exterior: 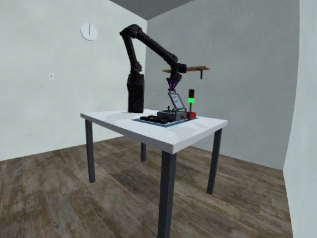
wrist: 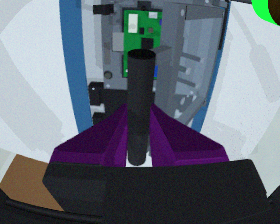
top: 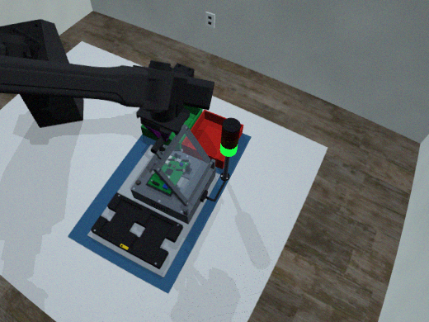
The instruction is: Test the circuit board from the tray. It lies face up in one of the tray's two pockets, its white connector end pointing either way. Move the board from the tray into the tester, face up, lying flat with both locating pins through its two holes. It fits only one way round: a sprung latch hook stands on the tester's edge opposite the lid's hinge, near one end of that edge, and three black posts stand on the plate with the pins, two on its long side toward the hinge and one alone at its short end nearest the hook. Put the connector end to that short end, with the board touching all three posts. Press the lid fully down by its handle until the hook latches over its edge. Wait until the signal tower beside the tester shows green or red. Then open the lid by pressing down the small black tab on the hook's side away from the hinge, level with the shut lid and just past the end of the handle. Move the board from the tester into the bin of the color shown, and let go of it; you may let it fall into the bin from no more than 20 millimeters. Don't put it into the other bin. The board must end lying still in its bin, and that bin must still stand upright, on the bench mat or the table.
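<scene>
The board (top: 173, 173) is lying face up in the tester (top: 173, 193), green side showing through under the raised lid (exterior: 177, 100). The lid is propped up at a steep angle, and the gripper (wrist: 139, 157) is clenched on its handle (wrist: 139, 106), that black bar running straight out from between the purple fingers in the wrist view. In the side view the gripper (exterior: 172, 88) sits right at the lid's top edge, pointing down.

The tower (top: 230, 144) just beside the tester is lit green. Behind the tester are the two bins: the red bin (top: 208, 129) is in plain sight next to the tower, and the green bin (top: 193, 116) is mostly hidden under the arm (top: 103, 82) in the top view.

On the near side of the tester sits the black tray (top: 136, 234), with both pockets showing the grey under them. All of it is on a grey plate (top: 165, 267) over a blue mat (top: 103, 210) on the white table (exterior: 170, 140). Arm base (exterior: 135, 94) stands at the table's back edge.
</scene>
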Controlling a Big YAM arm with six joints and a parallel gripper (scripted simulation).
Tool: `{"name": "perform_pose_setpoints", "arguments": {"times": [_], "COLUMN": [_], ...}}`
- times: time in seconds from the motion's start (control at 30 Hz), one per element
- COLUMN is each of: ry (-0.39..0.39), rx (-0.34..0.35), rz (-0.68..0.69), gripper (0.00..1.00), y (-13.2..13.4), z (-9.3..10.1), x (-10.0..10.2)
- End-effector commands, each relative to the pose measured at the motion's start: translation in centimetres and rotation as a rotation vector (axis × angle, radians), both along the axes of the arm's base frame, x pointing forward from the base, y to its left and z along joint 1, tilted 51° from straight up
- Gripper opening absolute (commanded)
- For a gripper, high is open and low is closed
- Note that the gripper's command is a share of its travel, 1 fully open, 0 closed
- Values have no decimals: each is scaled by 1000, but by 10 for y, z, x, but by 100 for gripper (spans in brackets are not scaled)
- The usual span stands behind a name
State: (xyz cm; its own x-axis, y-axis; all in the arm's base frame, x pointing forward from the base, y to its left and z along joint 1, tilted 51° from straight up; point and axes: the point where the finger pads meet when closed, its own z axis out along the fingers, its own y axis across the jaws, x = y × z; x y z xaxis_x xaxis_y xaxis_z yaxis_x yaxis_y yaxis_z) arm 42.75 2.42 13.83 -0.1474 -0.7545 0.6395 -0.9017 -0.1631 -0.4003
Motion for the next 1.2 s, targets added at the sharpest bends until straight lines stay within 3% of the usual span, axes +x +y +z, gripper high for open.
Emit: {"name": "perform_pose_setpoints", "arguments": {"times": [0.0,1.17], "ry": [-119,-120], "rx": [28,28], "rz": [68,68], "gripper": [0,0], "y": [36,37], "z": [47,49], "x": [47,49]}}
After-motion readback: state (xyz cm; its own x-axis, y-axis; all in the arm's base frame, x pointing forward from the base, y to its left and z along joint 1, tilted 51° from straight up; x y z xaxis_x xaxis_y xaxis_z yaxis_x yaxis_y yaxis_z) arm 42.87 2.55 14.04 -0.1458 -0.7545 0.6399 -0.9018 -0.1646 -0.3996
